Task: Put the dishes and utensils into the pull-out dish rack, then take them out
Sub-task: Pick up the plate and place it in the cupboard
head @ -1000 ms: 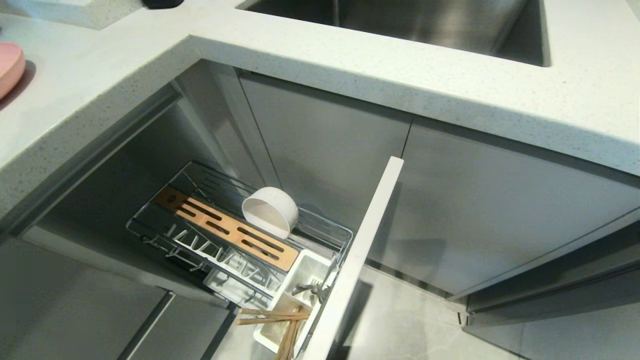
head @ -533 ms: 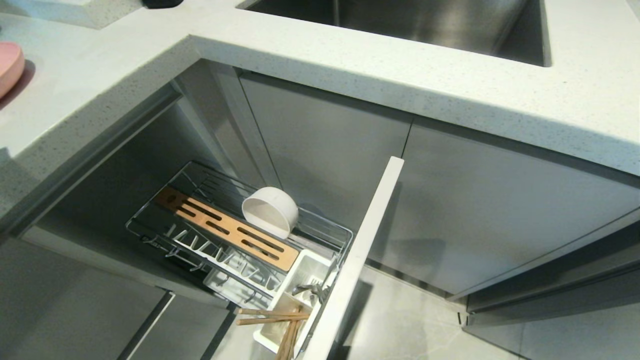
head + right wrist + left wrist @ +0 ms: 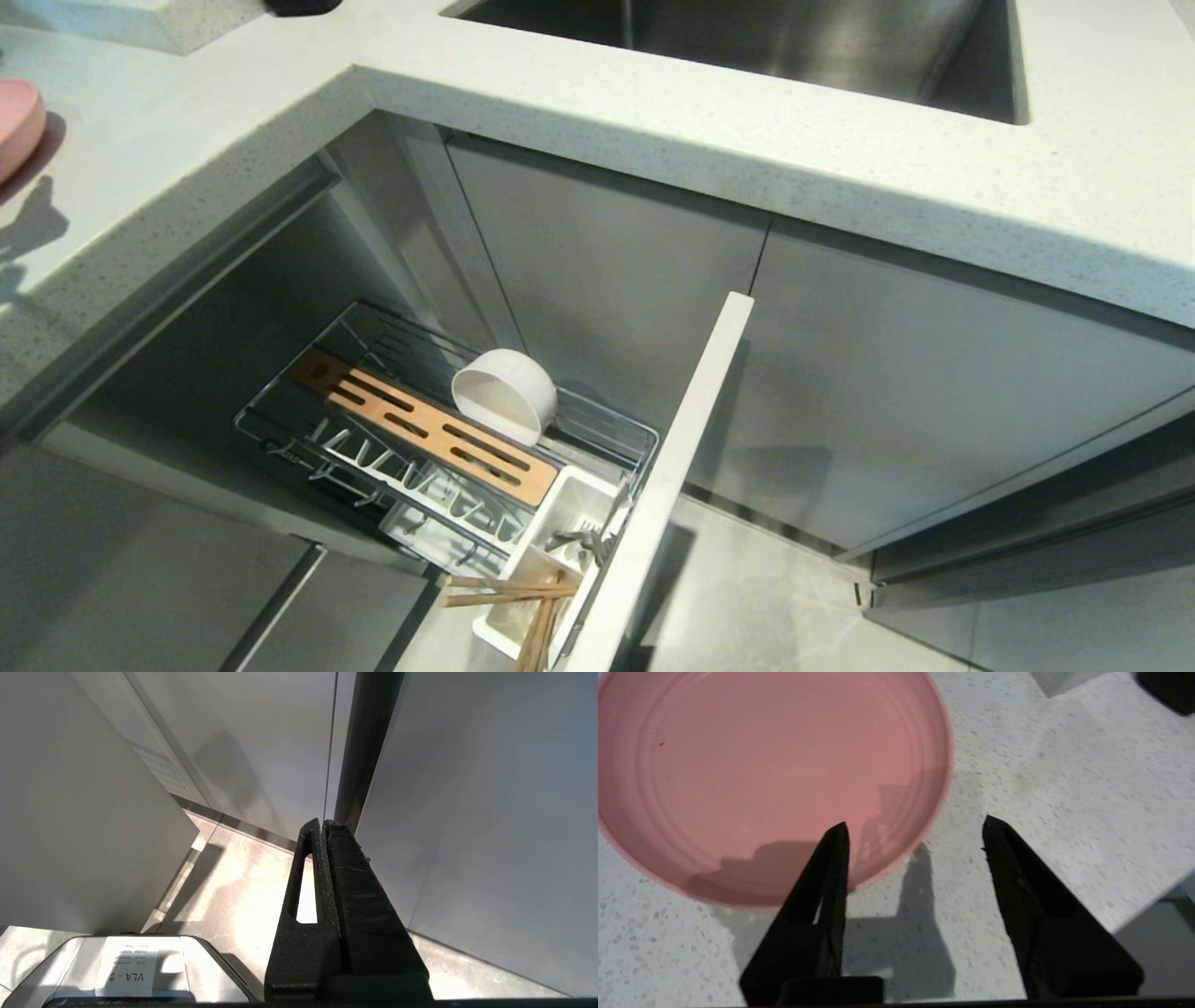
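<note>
The left gripper (image 3: 915,828) is held with fingers apart above the pink plate (image 3: 770,770) on the counter (image 3: 1064,798). The white bowl (image 3: 505,394), chopsticks (image 3: 523,597) and spoon (image 3: 581,541) are seen in the dish rack (image 3: 448,467). The right gripper (image 3: 323,823) is pressed together, parked beside the cabinets.

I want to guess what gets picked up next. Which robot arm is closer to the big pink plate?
Left. The left end effector hovers open right at the rim of the wide, shallow pink plate on the countertop. The right end effector hangs shut, low beside grey cabinet doors, with no plate nearby.
</note>
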You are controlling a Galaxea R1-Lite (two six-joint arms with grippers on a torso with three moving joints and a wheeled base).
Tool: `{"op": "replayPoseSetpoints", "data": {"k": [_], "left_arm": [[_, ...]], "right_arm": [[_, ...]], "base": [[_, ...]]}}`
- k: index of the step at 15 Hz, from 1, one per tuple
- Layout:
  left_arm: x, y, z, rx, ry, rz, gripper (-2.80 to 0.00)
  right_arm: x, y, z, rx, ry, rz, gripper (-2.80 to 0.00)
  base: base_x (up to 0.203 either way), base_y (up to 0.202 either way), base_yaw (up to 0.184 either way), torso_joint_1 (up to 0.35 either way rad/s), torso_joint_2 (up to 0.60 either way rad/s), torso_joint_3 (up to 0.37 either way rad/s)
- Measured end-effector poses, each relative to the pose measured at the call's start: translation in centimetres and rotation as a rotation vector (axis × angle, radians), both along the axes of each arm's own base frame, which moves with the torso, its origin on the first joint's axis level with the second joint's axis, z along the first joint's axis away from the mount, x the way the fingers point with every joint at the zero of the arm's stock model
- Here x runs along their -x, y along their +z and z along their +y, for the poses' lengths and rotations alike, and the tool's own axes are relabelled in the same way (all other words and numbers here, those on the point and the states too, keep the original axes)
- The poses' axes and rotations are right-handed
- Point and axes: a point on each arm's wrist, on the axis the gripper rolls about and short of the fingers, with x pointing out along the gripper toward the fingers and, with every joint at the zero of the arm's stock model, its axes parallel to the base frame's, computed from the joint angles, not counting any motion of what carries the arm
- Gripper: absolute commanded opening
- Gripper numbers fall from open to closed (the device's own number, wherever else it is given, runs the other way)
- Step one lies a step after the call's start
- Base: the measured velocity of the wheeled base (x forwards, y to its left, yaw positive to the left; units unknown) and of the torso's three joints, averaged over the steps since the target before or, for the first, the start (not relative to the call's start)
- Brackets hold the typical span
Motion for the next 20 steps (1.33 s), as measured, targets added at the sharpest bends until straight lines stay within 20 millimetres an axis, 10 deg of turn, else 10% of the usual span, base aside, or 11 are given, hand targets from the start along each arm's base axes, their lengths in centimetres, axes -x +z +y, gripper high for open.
{"op": "replayPoseSetpoints", "data": {"k": [20], "left_arm": [[-5.9,-1.9,2.1,0.017,0.06,0.106,0.0]], "right_arm": [[0.0,0.0,0.0,0.0,0.0,0.0,-2.8]], "base": [[0.0,0.0,0.0,0.0,0.0,0.0]]}}
